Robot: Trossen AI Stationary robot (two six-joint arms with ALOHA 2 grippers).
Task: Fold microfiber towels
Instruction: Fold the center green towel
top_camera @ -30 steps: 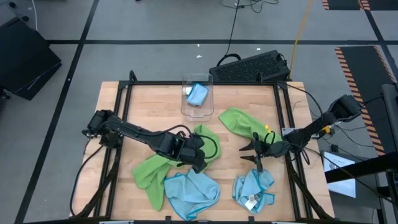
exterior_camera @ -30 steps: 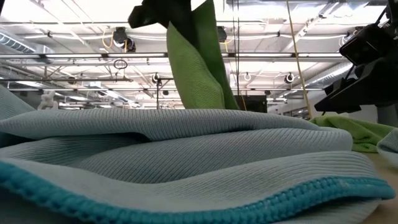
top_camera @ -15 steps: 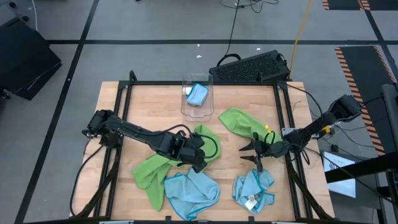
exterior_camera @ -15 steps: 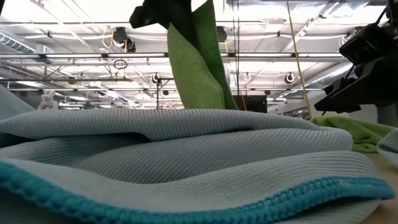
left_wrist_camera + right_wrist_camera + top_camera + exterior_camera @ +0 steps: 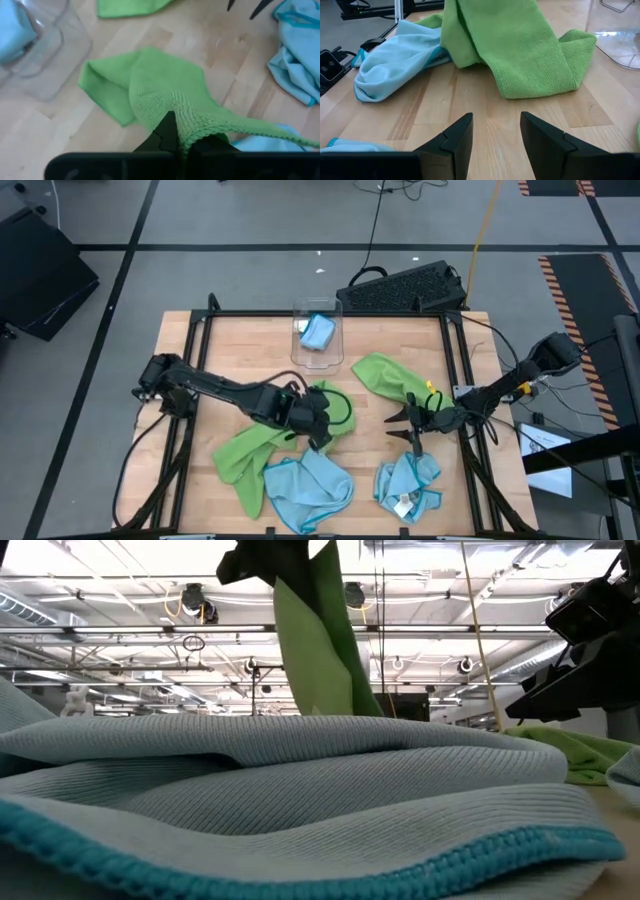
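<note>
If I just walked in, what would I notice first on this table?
Probably the left gripper near the middle of the table, pinching a lime green towel and lifting one edge of it. Next, the light blue towels crumpled along the near edge, and the clear bin at the far side with a blue cloth inside. The right gripper waits open over bare wood.

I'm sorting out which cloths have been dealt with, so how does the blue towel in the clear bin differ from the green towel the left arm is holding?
The blue towel in the bin is small and compact; the held green towel trails long across the table. The blue one sits inside the clear bin, untouched; the green one hangs lifted from the shut left gripper. Both are soft cloths.
</note>
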